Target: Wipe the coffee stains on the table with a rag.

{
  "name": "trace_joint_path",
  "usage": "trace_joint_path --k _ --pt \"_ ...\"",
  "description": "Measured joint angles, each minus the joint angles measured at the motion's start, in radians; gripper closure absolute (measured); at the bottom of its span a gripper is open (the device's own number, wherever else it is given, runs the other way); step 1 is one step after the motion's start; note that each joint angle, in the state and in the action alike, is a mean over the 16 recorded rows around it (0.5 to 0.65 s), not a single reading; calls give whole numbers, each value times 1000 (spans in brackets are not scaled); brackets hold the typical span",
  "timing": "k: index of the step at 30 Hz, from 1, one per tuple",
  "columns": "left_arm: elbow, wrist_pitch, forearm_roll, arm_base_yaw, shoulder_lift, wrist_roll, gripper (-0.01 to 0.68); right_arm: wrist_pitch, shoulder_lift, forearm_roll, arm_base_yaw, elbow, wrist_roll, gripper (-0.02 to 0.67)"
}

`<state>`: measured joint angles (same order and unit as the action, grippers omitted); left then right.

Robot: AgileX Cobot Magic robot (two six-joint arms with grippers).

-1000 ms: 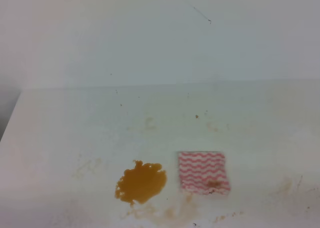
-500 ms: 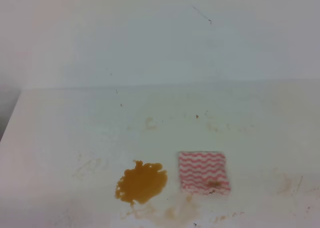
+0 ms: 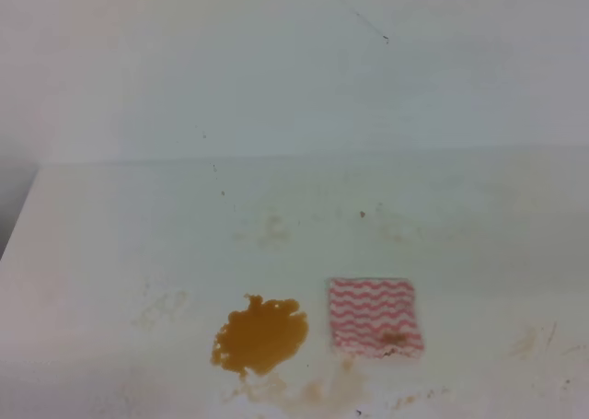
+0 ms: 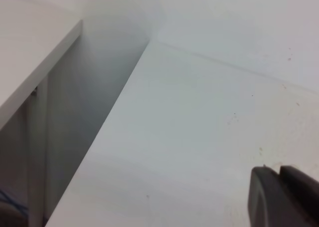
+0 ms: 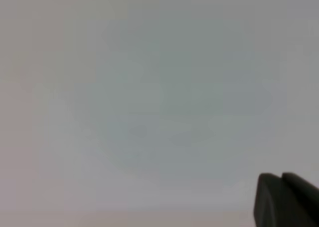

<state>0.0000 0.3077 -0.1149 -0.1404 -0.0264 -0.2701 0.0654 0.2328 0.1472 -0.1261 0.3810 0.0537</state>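
The coffee stains (image 3: 260,335) form one amber-brown blotch near the front of the white table (image 3: 138,226). Just to its right, a small gap away, the red-and-white striped rag (image 3: 375,316) lies flat, with a brownish spot near its front edge. Neither gripper shows in the exterior high view. In the left wrist view my left gripper (image 4: 279,169) sits at the lower right with its dark fingers pressed together over bare tabletop, holding nothing. The right gripper (image 5: 281,176) appears the same way in the right wrist view, shut and empty against a blank grey-white surface.
Faint tan smears (image 3: 313,389) lie in front of the blotch and at the front right of the table. The table's left edge (image 4: 99,132) drops into a dark gap beside a white shelf (image 4: 30,52). A white wall (image 3: 294,69) rises behind the table.
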Motion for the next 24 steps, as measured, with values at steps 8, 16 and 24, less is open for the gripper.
trace_joint_path --k 8,16,24 --pt "0 0 0 0 2 0 676 277 250 84 0 204 89 651" --pt "0 0 0 0 2 0 676 425 445 218 0 294 329 649" --pt "0 0 0 0 0 0 676 588 711 318 -23 397 541 574"
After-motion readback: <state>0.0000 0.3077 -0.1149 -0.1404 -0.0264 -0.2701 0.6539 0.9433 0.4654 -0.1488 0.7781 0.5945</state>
